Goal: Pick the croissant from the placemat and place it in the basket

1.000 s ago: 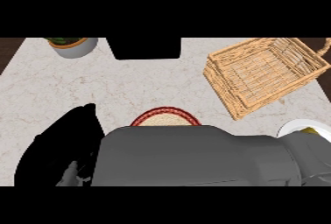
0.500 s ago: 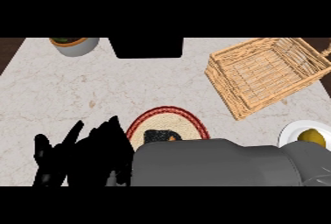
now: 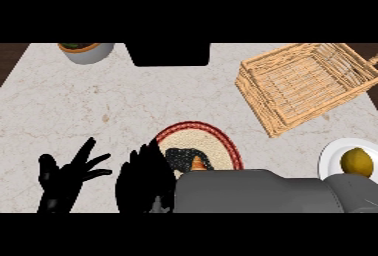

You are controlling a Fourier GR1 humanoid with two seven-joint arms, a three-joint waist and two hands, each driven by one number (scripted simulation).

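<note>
The croissant (image 3: pixel 183 158) is out of sight; a dark printed picture with an orange patch shows on the round woven placemat (image 3: pixel 214 136) with a red rim, low in the middle of the head view. My right hand (image 3: pixel 145 181) stands at the mat's left edge, just left of the printed picture, fingers straight and pointing up, open. Its grey forearm (image 3: pixel 258 192) comes in from the lower right and hides the mat's near part. My left hand (image 3: pixel 63 179) rests open with fingers spread at the lower left. The wicker basket (image 3: pixel 275 107) sits at the upper right, holding nothing.
A white plate (image 3: pixel 330 159) with a yellow lemon (image 3: pixel 356 161) lies at the right edge, near my forearm. A grey pot with a plant (image 3: pixel 86 51) stands at the back left. A black block (image 3: pixel 168 54) sits at the back centre.
The right forearm has drawn lower, uncovering more of the placemat and its printed picture. My right hand has moved right up to the mat's left edge; the left hand's fingers have come into view.
</note>
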